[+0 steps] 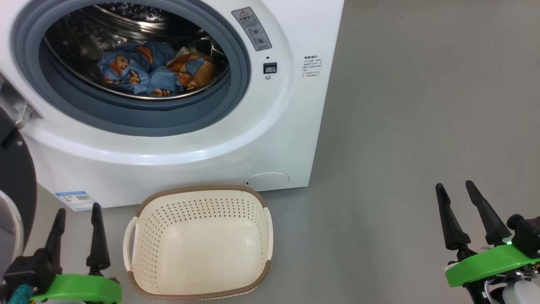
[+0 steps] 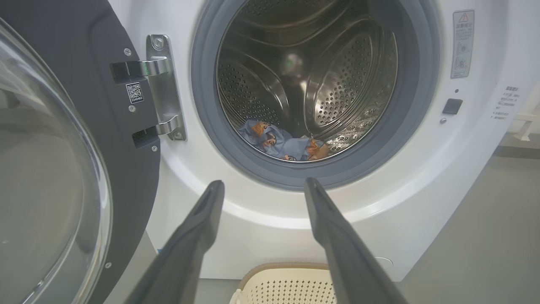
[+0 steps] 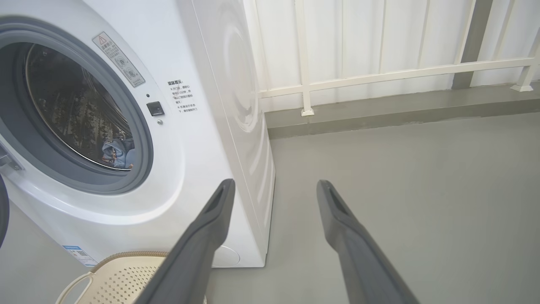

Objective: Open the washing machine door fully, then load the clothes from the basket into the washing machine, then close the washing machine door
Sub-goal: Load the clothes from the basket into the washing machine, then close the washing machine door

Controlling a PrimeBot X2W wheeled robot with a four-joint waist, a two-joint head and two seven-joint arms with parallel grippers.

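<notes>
Nearest to us, our left tool [image 1: 79, 207] has its 2 fingers wide apart and holds nothing. Our right tool [image 1: 454, 184], well apart at the other side, is wide and empty as well. Between them, but much closer to the left one, the basket [image 1: 198, 188] sits on the floor [image 1: 400, 126] with nothing in it.

Just to the left of the left tool rises the washing machine door [image 1: 17, 169], swung out toward us on its hinge [image 2: 164, 84]. Behind the basket stands the washing machine [image 1: 190, 156], and the clothes [image 1: 147, 71] lie deep in its drum [image 2: 303, 84].

We judge that the loading is done and only the closing remains. The door lies left of the left tool, and the opening lies ahead and to the right. So the left arm is the nearer one. We think it must reach the outer side of the door and push it rightward onto the opening.
</notes>
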